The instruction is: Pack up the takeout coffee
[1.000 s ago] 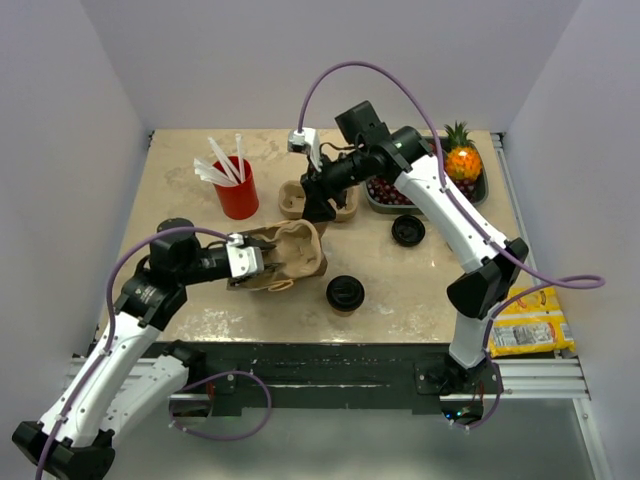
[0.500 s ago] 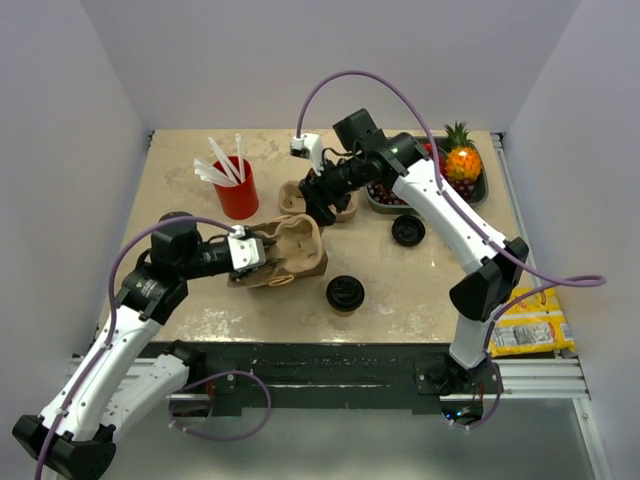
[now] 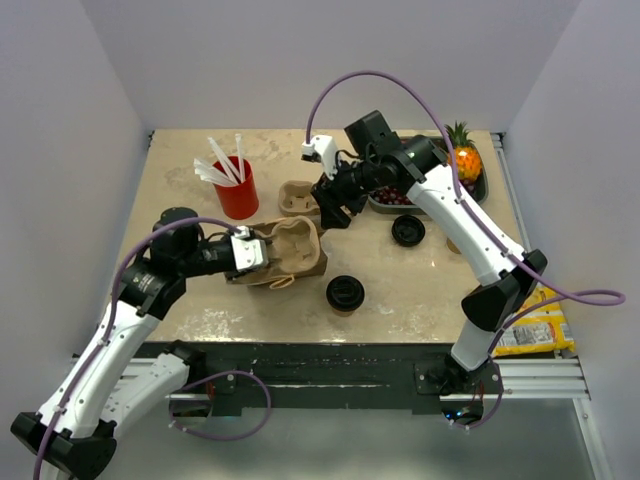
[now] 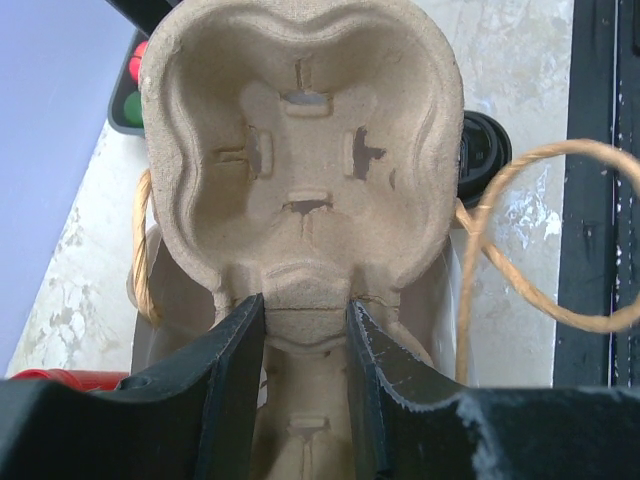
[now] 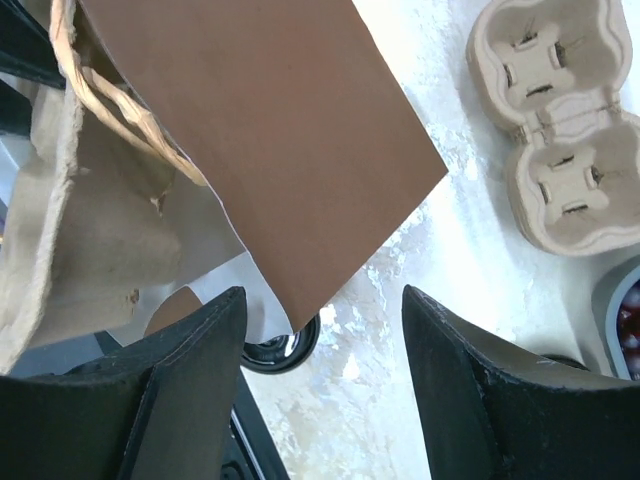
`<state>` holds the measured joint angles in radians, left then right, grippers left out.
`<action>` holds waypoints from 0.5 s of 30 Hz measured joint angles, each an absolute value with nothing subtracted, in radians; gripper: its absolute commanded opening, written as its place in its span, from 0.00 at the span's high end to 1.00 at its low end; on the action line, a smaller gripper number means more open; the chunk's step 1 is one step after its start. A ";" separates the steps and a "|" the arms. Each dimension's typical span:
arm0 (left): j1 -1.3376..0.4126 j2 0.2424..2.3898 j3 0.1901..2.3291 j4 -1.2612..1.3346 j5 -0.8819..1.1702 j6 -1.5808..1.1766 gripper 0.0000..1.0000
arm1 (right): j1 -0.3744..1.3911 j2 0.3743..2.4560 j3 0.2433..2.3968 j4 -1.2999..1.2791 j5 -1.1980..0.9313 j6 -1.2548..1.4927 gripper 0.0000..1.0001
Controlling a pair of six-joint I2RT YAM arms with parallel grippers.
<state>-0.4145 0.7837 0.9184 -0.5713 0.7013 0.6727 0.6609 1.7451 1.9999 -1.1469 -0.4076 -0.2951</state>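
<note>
The takeout coffee (image 3: 345, 293), mostly a black lid from above, stands on the table in front of the brown paper bag (image 3: 262, 278); its lid (image 5: 283, 346) peeks from under the bag's corner. My left gripper (image 3: 256, 256) (image 4: 303, 305) is shut on the middle tab of a pulp cup carrier (image 3: 297, 249) (image 4: 300, 150), holding it at the bag's mouth. My right gripper (image 3: 334, 207) (image 5: 322, 300) hangs open just behind the bag (image 5: 260, 130), holding nothing.
A second pulp carrier (image 3: 298, 197) (image 5: 565, 120) lies behind the bag. A loose black lid (image 3: 407, 231) sits to the right. A red cup of white sticks (image 3: 237, 188) stands back left. A fruit tray with a pineapple (image 3: 462, 162) is back right; a yellow packet (image 3: 530, 325) is beyond the right edge.
My right gripper's jaws have spread wider and it has drawn back to the right, away from the bag. The left gripper keeps its hold on the carrier, nearly still.
</note>
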 measured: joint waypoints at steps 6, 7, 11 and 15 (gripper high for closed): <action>-0.414 0.796 0.919 -0.594 0.697 0.697 1.00 | 0.662 1.745 1.987 -1.168 -0.367 -0.322 0.37; -0.414 0.797 0.920 -0.594 0.693 0.700 1.00 | 0.662 1.745 1.987 -1.172 -0.357 -0.327 0.37; -0.414 0.812 0.922 -0.594 0.665 0.720 1.00 | 0.662 1.745 1.994 -1.192 -0.350 -0.353 0.37; -0.414 0.849 0.926 -0.593 0.635 0.748 1.00 | 0.662 1.745 2.027 -1.198 -0.380 -0.382 0.37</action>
<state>-0.4145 0.8494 0.9260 -0.5926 0.6346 0.7483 0.6617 1.7451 2.0274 -1.1976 -0.3798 -0.3820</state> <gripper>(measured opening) 0.398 0.629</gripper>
